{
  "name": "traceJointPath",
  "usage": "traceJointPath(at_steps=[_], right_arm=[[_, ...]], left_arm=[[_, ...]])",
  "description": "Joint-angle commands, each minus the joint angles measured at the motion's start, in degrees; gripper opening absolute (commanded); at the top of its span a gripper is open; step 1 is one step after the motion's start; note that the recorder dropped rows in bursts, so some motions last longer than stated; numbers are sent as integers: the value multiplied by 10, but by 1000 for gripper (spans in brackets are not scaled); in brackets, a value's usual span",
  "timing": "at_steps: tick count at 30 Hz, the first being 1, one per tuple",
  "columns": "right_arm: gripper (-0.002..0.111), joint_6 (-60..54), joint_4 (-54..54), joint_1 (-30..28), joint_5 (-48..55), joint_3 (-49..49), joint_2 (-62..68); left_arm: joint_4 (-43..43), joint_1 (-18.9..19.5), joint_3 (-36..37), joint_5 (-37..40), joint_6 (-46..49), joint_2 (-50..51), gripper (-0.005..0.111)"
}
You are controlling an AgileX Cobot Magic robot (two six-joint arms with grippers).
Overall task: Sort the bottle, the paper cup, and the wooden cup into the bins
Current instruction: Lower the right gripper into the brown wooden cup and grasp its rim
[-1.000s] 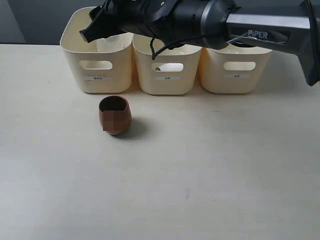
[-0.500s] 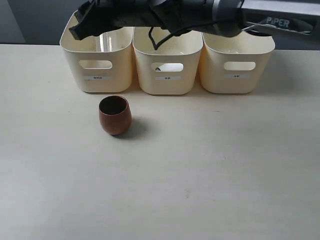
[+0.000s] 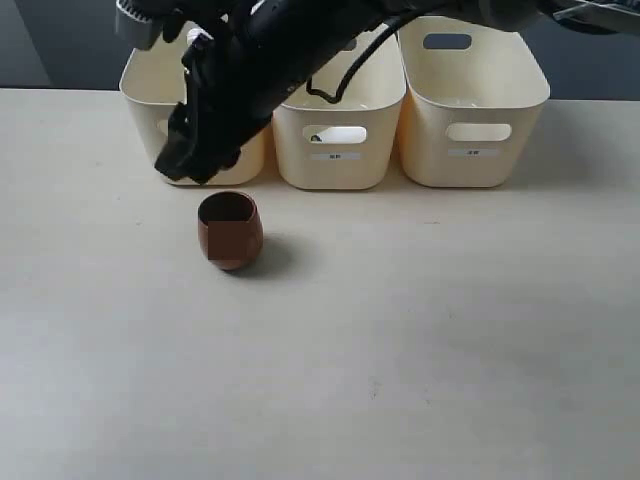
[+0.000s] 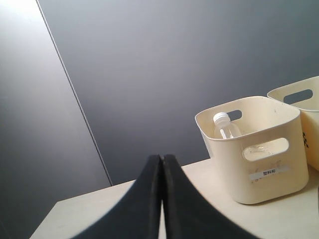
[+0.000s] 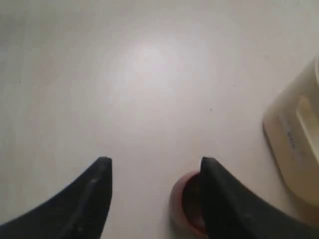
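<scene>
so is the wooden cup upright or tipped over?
Upright. The wooden cup stands on the table with its open mouth facing up, and the exterior view shows its dark inside.

- I see my right gripper over the pale table, its jaws spread with nothing between them.
- The wooden cup sits partly hidden behind one finger.
- A cream bin stands near the cup.

Glossy black robot arm trailing a thin black cable; the right gripper has 2 matte black, pointed fingers.
</scene>
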Motion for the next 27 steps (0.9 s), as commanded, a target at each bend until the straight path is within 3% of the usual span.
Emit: traceJointPath(at_steps=[1,5,21,27], right_arm=[[52,23,-39,0,41,13,-5],[52,23,-126,4,24,30,15],[52,-10,-146,4,-78,30,101],[68,-15,-131,5,-107,30,115]], left_arm=[[0,-1,1,-3,-1,-1,0],[0,-1,1,-3,-1,-1,0],[0,-1,1,-3,-1,-1,0],[0,-1,1,-3,-1,-1,0]])
